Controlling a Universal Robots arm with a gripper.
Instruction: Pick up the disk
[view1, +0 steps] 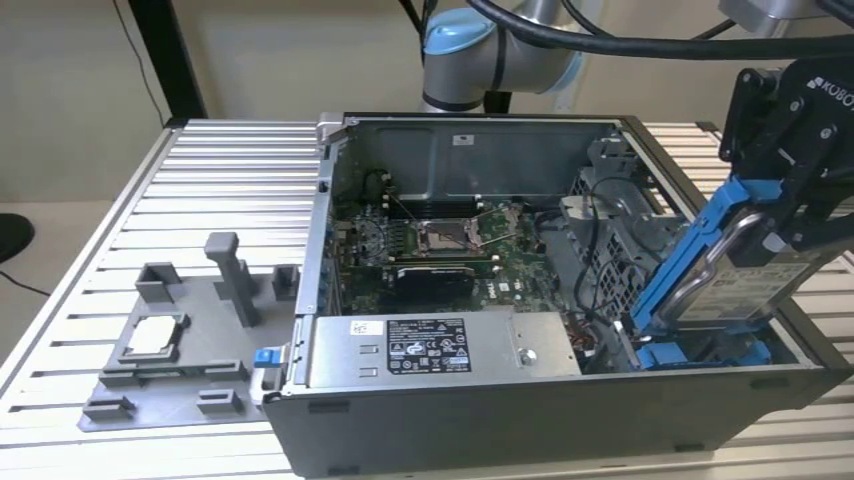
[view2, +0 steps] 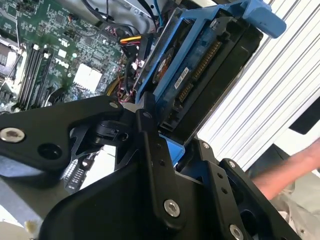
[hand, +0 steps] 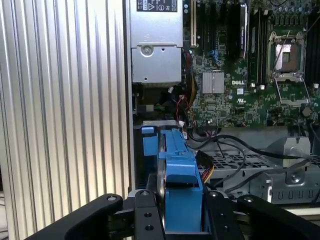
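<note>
The disk (view1: 738, 290), a silver drive in a blue plastic frame, stands tilted on edge at the exterior view's right. Its lower end is now above the blue bay of the open computer case (view1: 534, 420). My gripper (view1: 778, 232) comes from above and is shut on the disk's upper part. In the second wrist view the disk (view2: 200, 75) shows its connector side, clamped between the black fingers of the gripper (view2: 172, 145). The first wrist view has the blue frame of the disk (hand: 180, 185) edge-on in the gripper (hand: 181, 222).
Inside the case lie the motherboard (view1: 441, 245), loose cables and a grey power supply box (view1: 427, 345) with a label. A grey fixture tray (view1: 174, 350) holding a small chip sits on the slatted table (view1: 200, 190). A person's hand (view2: 295, 170) shows beside the table.
</note>
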